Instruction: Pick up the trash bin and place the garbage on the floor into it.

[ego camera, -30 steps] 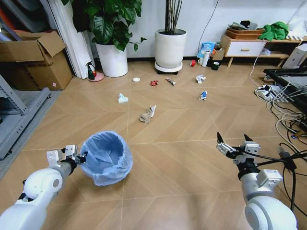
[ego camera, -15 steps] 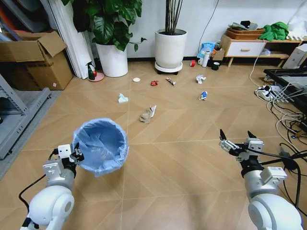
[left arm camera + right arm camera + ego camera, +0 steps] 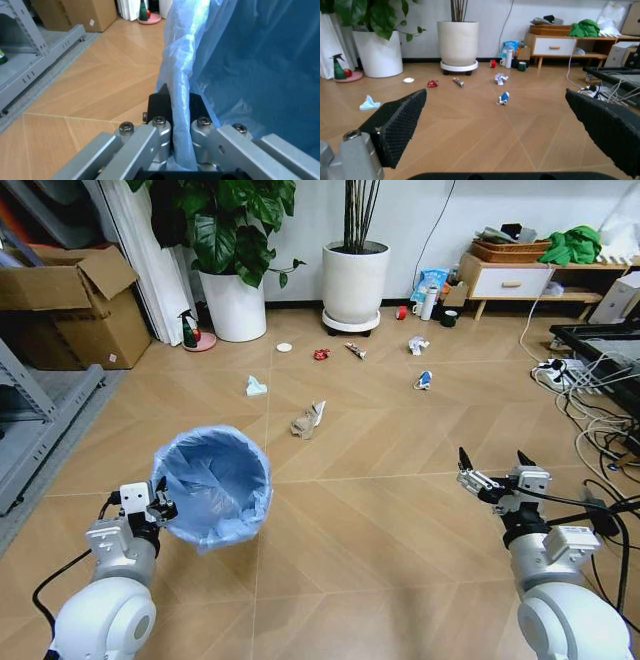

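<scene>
The trash bin, a small round bin with a pale blue bag liner, hangs tilted above the floor at my lower left. My left gripper is shut on its near rim; the left wrist view shows the fingers pinching the liner. My right gripper stands open and empty at the lower right. Garbage lies farther off: a white tissue wad, a tan paper wad, a red wrapper, a blue-white packet and a white disc. The right wrist view shows the packet between the open fingers.
Two big white plant pots stand at the back wall, with a spray bottle beside them. Cardboard boxes and a metal shelf line the left. Cables cover the floor on the right, near a low cabinet.
My left arm has drawn back towards me and lifted the bin off the floor, tilting it. The right gripper has shifted slightly right and stays open.
</scene>
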Tool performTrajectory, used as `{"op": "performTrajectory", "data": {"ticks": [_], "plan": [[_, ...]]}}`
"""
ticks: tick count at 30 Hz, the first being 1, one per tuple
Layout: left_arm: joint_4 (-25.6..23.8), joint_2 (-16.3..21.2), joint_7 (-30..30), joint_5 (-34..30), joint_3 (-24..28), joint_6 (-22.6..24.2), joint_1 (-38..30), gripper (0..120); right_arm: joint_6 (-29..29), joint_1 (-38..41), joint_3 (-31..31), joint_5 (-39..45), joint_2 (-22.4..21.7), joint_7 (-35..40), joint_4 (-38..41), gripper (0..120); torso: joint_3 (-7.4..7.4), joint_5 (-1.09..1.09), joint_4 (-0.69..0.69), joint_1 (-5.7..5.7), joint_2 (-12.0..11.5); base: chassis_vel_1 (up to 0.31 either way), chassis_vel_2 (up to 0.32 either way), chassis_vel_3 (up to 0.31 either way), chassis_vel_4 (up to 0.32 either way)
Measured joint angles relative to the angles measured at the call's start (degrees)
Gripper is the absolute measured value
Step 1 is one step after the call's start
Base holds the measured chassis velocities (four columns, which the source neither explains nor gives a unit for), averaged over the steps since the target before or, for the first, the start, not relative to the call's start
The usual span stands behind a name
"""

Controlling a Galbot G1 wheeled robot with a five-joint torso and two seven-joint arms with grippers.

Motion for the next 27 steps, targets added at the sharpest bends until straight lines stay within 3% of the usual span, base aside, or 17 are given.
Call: {"op": "performTrajectory", "data": {"ticks": [13,27], "plan": [[0.1,0.3,0.8,0.3,0.1,-0.8,0.2,0,0.6,-0.5,-0.4,-2.4,0.7,-0.8,0.0,100,0.01,-0.01,0.00,0.02,0.0,-0.153,0.169,0.161,-0.175],[0.1,0.4,1.3,0.6,0.5,-1.0,0.3,0,1.4,-0.7,-0.7,-3.4,1.0,-1.9,-0.2,100,0.01,-0.05,-0.01,0.01,0.0,-0.097,0.193,0.087,-0.192]]}}
